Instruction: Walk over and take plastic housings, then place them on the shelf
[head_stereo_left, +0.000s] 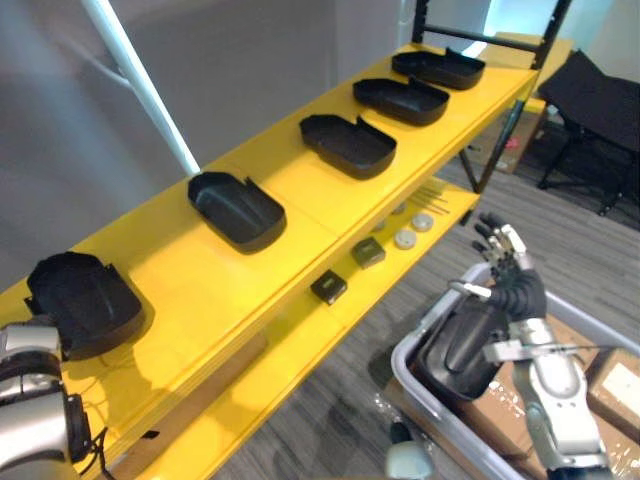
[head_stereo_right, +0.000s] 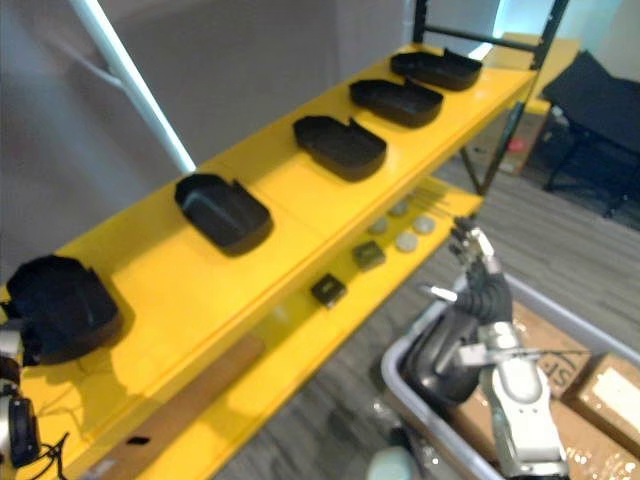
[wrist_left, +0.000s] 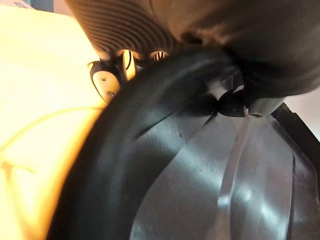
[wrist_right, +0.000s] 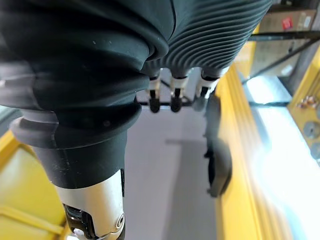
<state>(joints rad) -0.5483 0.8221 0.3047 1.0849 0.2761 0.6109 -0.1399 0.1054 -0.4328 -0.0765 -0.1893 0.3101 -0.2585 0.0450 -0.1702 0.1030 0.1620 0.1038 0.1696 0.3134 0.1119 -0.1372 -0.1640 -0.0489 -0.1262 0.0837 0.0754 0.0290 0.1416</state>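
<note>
Your right hand (head_stereo_left: 510, 275), fingers straight and spread at the frame's lower right, is nearest the housing (head_stereo_left: 462, 345) leaning upright in the bin (head_stereo_left: 420, 385) just left of it, while your left hand (wrist_left: 130, 25), whose fingers I cannot tell, meets the shelved housing (head_stereo_left: 80, 300) on the shelf (head_stereo_left: 300, 205) at lower left.

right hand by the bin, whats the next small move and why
Probably let the left hand release the shelved housing and draw away, while the right hand stays open and raised above the grey bin. The fingers are straight and hold nothing, the housing in the bin lies below the raised hand, and the left hand is at the nearest housing on the yellow shelf.
</note>
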